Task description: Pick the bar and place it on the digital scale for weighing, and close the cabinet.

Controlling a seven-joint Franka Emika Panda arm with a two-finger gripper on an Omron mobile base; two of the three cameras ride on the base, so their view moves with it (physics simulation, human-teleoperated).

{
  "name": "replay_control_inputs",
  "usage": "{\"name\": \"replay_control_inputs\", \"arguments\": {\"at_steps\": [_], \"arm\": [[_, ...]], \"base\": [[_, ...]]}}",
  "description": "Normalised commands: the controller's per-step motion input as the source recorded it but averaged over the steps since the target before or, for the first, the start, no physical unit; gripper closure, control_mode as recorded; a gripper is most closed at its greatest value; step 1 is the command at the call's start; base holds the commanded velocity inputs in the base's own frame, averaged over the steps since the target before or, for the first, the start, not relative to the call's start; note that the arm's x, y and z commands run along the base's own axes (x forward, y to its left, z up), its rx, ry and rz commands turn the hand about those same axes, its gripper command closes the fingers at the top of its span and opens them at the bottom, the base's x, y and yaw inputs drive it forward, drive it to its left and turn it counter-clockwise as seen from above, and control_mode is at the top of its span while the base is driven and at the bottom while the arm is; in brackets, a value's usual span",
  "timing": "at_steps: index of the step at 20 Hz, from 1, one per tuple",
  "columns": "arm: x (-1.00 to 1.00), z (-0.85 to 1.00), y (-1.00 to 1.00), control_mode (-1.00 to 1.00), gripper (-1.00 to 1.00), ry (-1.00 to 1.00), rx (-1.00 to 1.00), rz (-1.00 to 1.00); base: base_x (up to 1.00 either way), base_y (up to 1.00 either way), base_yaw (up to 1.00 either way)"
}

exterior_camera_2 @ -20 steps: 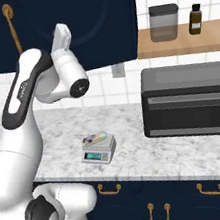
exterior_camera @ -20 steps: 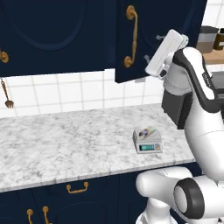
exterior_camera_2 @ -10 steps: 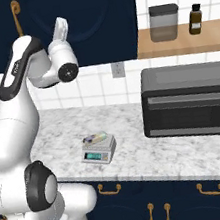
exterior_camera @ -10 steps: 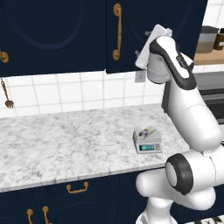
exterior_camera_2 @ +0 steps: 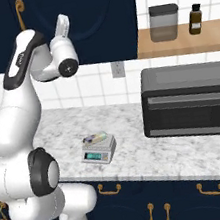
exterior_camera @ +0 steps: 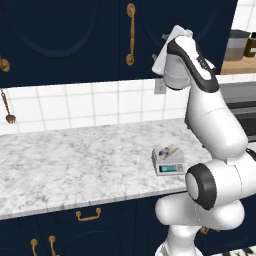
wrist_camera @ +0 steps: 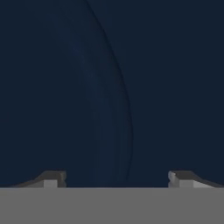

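While gripper (wrist_camera: 117,179) spreads empty against cabinet (wrist_camera: 109,87), bar (exterior_camera_2: 95,136) atop digital scale (exterior_camera_2: 99,150), toaster oven (exterior_camera_2: 189,100) right.

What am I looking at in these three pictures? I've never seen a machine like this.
It is a computer-drawn kitchen with a white robot arm on a base that can drive. Two pictures come from cameras on that base, behind the arm to its left and right; the third comes from a camera on its hand. On the marble counter sits a small digital scale with a wrapped bar lying on it. A toaster oven stands further right. The arm is raised, its gripper open, holding nothing, right up against the dark navy cabinet door, which looks flush with its neighbours.
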Motion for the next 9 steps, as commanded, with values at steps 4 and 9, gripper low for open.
{"name": "replay_control_inputs", "arguments": {"at_steps": [4,9], "arm": [[0.16,-0.2,-0.04,-1.0,-1.0,0.0,0.0,-0.01],[-0.62,0.0,-0.32,-1.0,-1.0,0.02,0.03,0.0]], "base": [[0.0,0.0,0.0],[0.0,0.0,0.0]]}}
